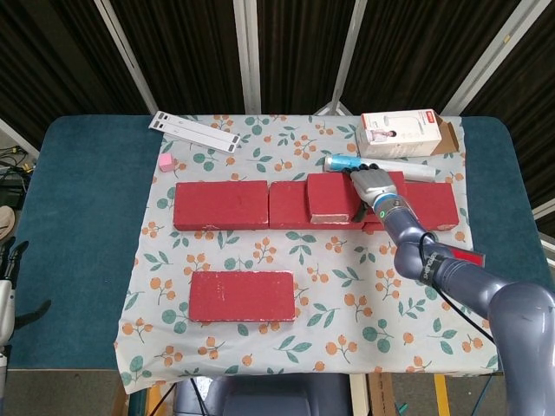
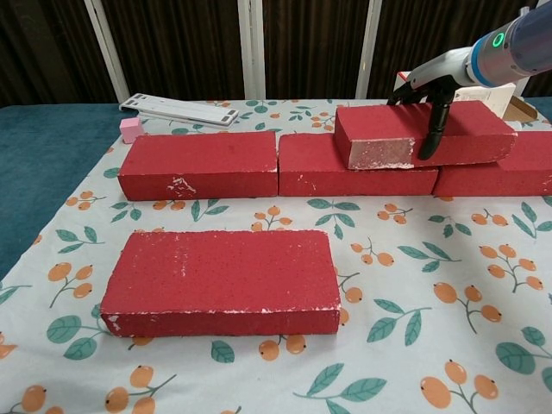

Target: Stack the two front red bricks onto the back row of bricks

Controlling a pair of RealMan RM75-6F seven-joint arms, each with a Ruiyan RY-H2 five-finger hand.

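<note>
One red brick (image 1: 329,195) (image 2: 388,134) lies on top of the back row, over the joint between the middle brick (image 1: 286,206) (image 2: 319,172) and the right brick (image 1: 434,204) (image 2: 509,172). My right hand (image 1: 371,184) (image 2: 429,86) grips its right part, thumb down the front face and fingers over the back. The left back brick (image 1: 220,204) (image 2: 200,164) carries nothing. A second red brick (image 1: 242,295) (image 2: 222,278) lies flat at the front of the cloth. My left hand (image 1: 7,286) shows only at the left edge, beside the table.
Behind the row lie a white box (image 1: 399,133), a blue-capped tube (image 1: 347,162), a white strip (image 1: 196,130) (image 2: 177,109) and a pink cube (image 1: 167,162) (image 2: 131,129). A flat red piece (image 1: 464,257) sits at the cloth's right edge.
</note>
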